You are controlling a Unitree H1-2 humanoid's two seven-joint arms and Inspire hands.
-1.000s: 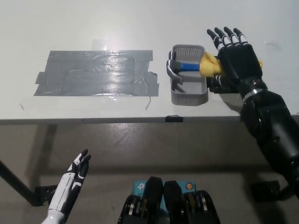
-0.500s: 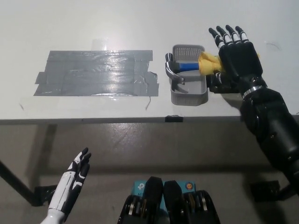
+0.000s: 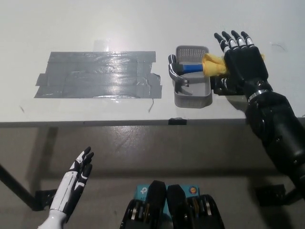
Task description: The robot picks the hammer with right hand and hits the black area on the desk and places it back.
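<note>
The right hand (image 3: pixel 243 59), fingers spread and gripping nothing, is hovering over the yellow handle end of the hammer (image 3: pixel 193 68), whose long axis is running leftward across the basket (image 3: pixel 192 97).

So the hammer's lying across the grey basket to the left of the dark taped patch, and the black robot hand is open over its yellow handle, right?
Not quite. The head view shows the grey basket to the right of the dark taped patch, not the left. The rest holds: the hammer lies across the basket, and the black robot hand is open over its yellow handle.
</note>
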